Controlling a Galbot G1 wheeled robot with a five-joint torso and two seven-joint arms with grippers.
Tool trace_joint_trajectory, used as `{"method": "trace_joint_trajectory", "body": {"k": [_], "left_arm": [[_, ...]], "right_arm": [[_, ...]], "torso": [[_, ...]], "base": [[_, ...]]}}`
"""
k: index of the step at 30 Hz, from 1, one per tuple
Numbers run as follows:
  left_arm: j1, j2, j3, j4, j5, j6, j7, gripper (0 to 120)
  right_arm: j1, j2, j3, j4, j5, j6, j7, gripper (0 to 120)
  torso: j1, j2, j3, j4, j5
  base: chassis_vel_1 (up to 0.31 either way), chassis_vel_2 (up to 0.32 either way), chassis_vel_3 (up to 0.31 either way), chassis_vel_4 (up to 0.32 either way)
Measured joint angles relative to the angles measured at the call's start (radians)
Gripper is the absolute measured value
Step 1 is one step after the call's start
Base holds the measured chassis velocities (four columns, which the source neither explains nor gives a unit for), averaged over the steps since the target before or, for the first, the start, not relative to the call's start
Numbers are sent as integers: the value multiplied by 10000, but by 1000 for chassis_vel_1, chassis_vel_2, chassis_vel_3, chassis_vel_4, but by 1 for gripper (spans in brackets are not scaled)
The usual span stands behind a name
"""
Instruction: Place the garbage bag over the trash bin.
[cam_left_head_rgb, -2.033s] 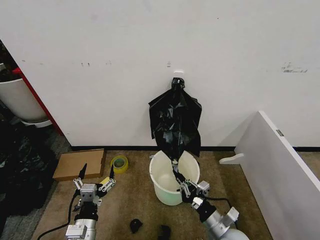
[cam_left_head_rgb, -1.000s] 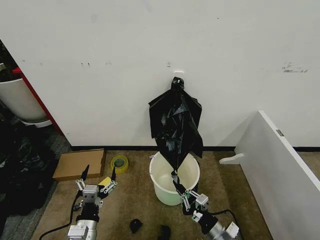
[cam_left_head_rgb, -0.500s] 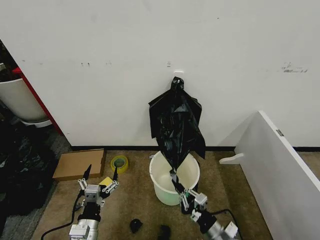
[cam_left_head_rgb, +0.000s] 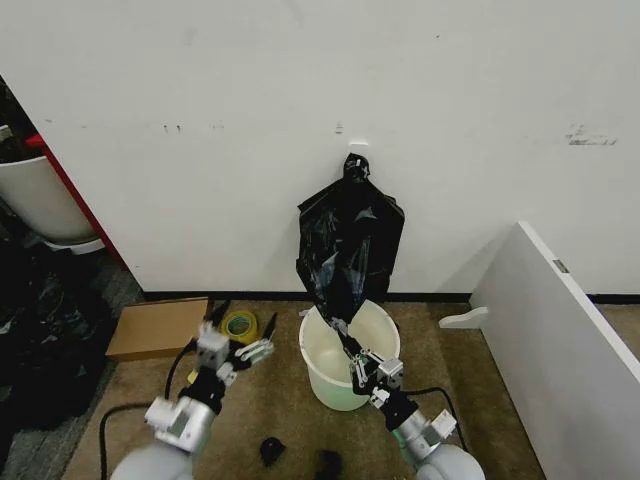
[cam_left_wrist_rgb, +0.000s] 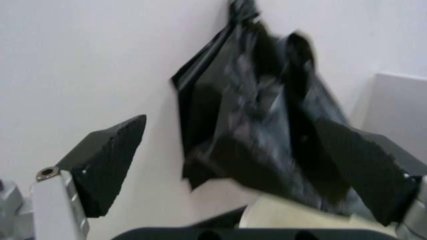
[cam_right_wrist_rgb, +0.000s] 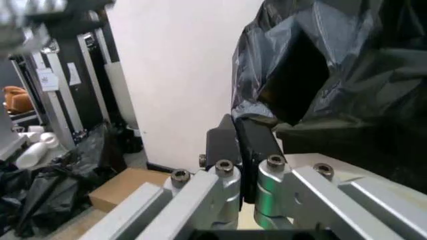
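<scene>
Head view: our right hand (cam_left_head_rgb: 346, 345) clamps the bag (cam_left_head_rgb: 348, 250), hanging from the wall above the bin (cam_left_head_rgb: 346, 370); our left hand (cam_left_head_rgb: 242, 335) is spread open.

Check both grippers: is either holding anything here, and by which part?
The right gripper pinches the garbage bag by its lower edge, above the trash bin. The left gripper is open, holding nothing.

no readable text or brand, pale label on dark rack (cam_right_wrist_rgb: 45, 79) perhaps printed, illegible
</scene>
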Motion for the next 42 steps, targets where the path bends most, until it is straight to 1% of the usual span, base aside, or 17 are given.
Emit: {"method": "trace_joint_trajectory", "body": {"k": [3,4,8,9,11,14,15,16,19,21,23,24,27,33,37,39,42], "left_arm": [[-1430,622,1065,257,-832,380,-81,99],[-1430,622,1065,257,-832,380,-81,99],[-3251,1015,2462,689,-1567,755,-234,98],[-3251,1015,2462,689,-1567,755,-234,98],[-3858,1104,2834,824,-1765,894,-312,98],[-5734,1357,4067,1266,-1977,1516,-728,97],[-6174,1410,4392,1333,-2042,1740,-860,97],[-6174,1410,4392,1333,-2042,1740,-860,97],[-7823,1362,5889,1647,-2368,2352,-1069,97],[-8306,1277,6351,1775,-2378,2701,-1063,97],[-8501,1251,6525,1818,-2388,2892,-1036,97],[-8730,1231,6733,1844,-2394,3222,-1025,97],[-8899,1221,6899,1841,-2266,3734,-1175,97],[-8949,1203,6955,1876,-1783,4173,-1290,97],[-9050,1086,7021,2009,-1750,4435,-1363,96],[-9185,938,7117,2158,-1814,4580,-1390,93],[-9423,773,7324,2396,-1838,4633,-1365,82]], "right_arm": [[-25,52,92,14,-90,27,0,0],[-25,52,92,14,-90,27,0,0],[-32,133,161,12,-181,75,-2,0],[-32,133,161,12,-181,75,-2,0],[-28,161,174,11,-201,80,-2,0],[23,258,216,-43,-262,96,-5,0],[33,279,227,-71,-265,100,-5,0],[33,279,227,-71,-265,100,-5,0],[72,408,244,-169,-304,168,-17,0],[77,462,245,-196,-317,185,-17,0],[76,488,246,-219,-329,190,-17,0],[75,510,248,-229,-346,199,-16,0],[65,530,292,-244,-353,207,-13,0],[53,510,364,-312,-334,247,-11,0],[33,506,370,-312,-329,252,-11,0],[9,512,370,-288,-328,252,-11,0],[-23,512,367,-199,-327,252,-11,0]], "torso": [[0,0,0,2,-1],[0,0,0,2,-1],[-1,0,0,0,-2],[-1,0,0,0,-2],[0,0,0,0,-1],[0,0,0,0,0],[0,0,0,2,0],[0,0,0,2,0],[0,0,-1,1,1],[0,0,-1,0,0],[0,-1,0,0,-1],[0,0,-1,1,1],[0,0,-1,2,0],[0,0,-1,3,1],[0,0,-1,3,0],[0,0,-1,3,1],[0,1,-1,2,0]], "base": [[0,0,0,0],[0,0,0,0],[0,0,0,0],[0,0,0,0],[0,0,0,0],[0,0,0,0],[0,0,0,0],[0,0,0,0],[0,0,0,0],[0,0,0,0],[0,0,0,0],[0,0,0,0],[0,0,0,0],[0,0,0,0],[0,0,0,0],[0,0,0,0],[0,0,0,0]]}}
